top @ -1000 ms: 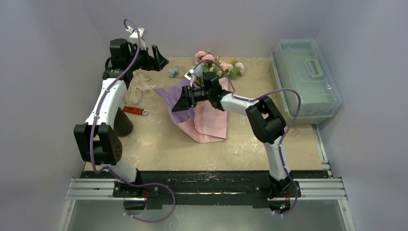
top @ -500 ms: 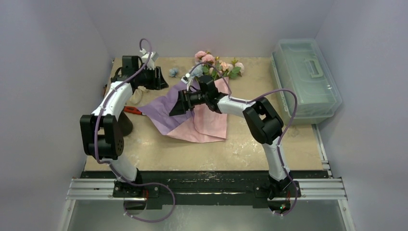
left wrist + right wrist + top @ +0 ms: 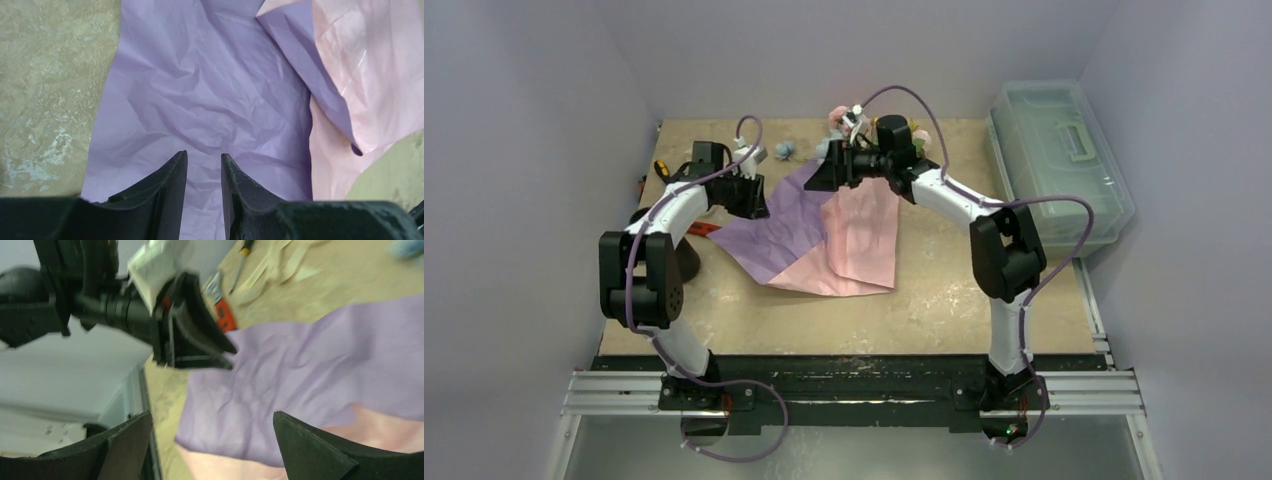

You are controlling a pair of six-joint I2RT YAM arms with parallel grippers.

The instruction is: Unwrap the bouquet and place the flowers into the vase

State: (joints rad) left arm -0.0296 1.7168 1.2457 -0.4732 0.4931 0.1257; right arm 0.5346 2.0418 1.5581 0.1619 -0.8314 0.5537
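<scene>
The bouquet's paper lies unfolded on the table, lilac side (image 3: 774, 235) up at left and pink side (image 3: 864, 240) at right. The flowers (image 3: 837, 116) lie at the back, mostly hidden behind my right arm; one pale-blue bloom (image 3: 784, 150) lies apart from them. My left gripper (image 3: 754, 200) hangs just over the lilac paper (image 3: 200, 95), jaws a narrow gap apart, nothing between them (image 3: 204, 154). My right gripper (image 3: 821, 176) stands wide open above the paper's back edge (image 3: 212, 416). The dark vase (image 3: 688, 262) stands at left, partly behind my left arm.
A clear lidded box (image 3: 1059, 165) sits at the back right. Cream ribbon (image 3: 270, 265), an orange-handled tool (image 3: 705, 228) and a yellow-handled screwdriver (image 3: 661, 168) lie at the back left. My left gripper (image 3: 195, 345) shows close in the right wrist view.
My left arm swung down and toward the front, over the lilac paper while its jaws narrowed. My right gripper pulled back toward the flowers. The paper has opened out flatter.
</scene>
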